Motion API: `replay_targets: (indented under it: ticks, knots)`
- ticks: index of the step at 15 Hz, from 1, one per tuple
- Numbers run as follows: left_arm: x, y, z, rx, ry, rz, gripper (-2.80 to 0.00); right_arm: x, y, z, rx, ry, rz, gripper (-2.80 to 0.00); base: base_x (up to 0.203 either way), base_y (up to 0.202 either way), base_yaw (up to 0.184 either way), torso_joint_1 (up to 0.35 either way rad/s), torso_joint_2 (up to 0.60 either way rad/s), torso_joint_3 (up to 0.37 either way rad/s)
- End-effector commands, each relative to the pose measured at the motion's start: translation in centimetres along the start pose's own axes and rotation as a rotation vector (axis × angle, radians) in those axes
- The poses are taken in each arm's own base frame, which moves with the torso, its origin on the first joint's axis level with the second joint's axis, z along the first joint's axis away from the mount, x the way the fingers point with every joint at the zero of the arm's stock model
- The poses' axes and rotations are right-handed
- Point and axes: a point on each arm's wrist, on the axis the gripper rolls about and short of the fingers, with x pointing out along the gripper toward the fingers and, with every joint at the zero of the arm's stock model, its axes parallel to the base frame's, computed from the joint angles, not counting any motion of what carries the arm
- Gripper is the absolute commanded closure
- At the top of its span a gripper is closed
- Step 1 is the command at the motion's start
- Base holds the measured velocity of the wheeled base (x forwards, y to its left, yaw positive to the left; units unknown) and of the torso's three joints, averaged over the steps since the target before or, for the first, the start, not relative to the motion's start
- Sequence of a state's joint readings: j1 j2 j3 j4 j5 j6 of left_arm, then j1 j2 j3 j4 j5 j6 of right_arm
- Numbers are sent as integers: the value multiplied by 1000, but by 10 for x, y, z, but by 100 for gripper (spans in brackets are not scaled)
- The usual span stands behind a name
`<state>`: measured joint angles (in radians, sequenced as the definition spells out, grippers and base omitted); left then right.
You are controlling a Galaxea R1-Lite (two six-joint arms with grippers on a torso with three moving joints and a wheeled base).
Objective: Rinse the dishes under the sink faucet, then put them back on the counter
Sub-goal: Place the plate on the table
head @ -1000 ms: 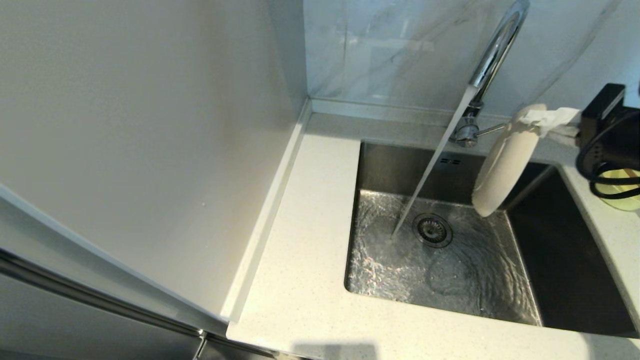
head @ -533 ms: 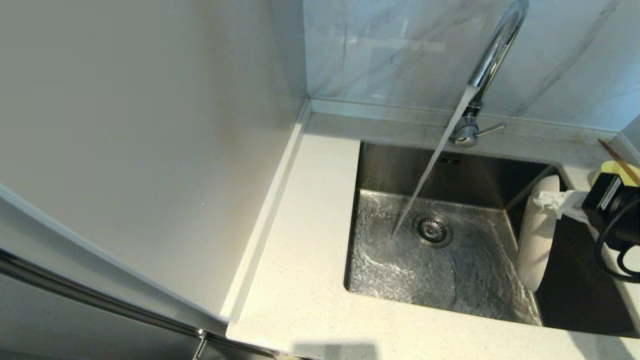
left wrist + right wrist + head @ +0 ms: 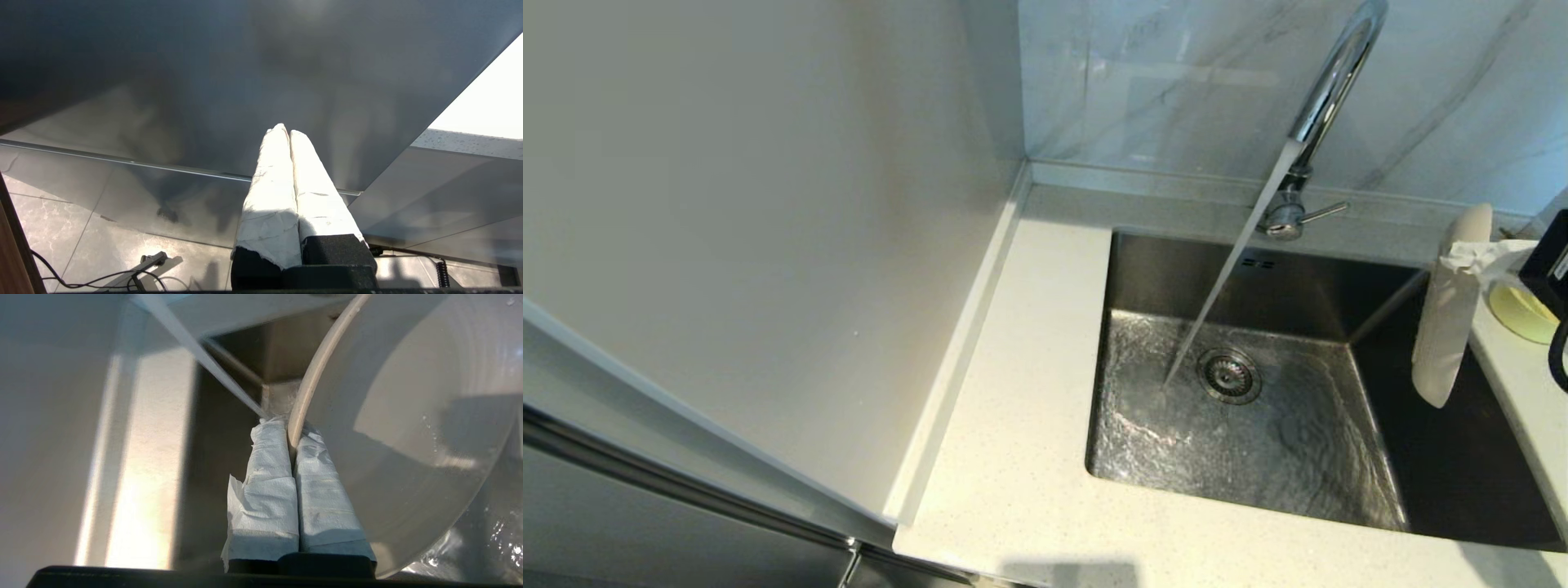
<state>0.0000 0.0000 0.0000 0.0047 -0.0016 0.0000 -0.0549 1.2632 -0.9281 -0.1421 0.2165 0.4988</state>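
Edge-on over the sink's right rim hangs the off-white plate, with my right gripper shut on its upper rim. The right wrist view shows the paper-wrapped fingers pinching the rim of the plate. Water streams from the chrome faucet into the steel sink just left of the drain strainer. The pale-yellow bowl sits on the counter right of the sink. The tip of a brown chopstick shows behind the plate. My left gripper is shut and empty, parked low beside a grey panel.
A wide strip of counter runs left of the sink, bounded by a tall pale wall panel. The faucet's side lever points right. The marble wall stands behind.
My right gripper carried the plate away from the faucet, right and down into the sink's right side, then up to its right rim. The water keeps running.
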Motion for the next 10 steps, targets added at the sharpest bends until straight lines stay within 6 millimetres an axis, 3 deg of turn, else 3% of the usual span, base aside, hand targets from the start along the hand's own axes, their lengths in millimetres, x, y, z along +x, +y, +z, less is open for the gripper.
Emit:
replay_targets:
  ticks: [1, 5, 6, 10]
  knots:
    - [0, 0, 0, 0, 0, 0, 0, -2, -5, -8, 7, 40, -37, 0, 0, 0, 0, 0, 0, 0]
    - [0, 0, 0, 0, 0, 0, 0, -23, 20, 31, -24, -7, -44, 0, 0, 0, 0, 0, 0, 0]
    - [0, 0, 0, 0, 0, 0, 0, -22, 21, 33, -34, -28, -33, 0, 0, 0, 0, 0, 0, 0]
    - [0, 0, 0, 0, 0, 0, 0, -18, 2, -5, -147, 41, -78, 0, 0, 0, 0, 0, 0, 0]
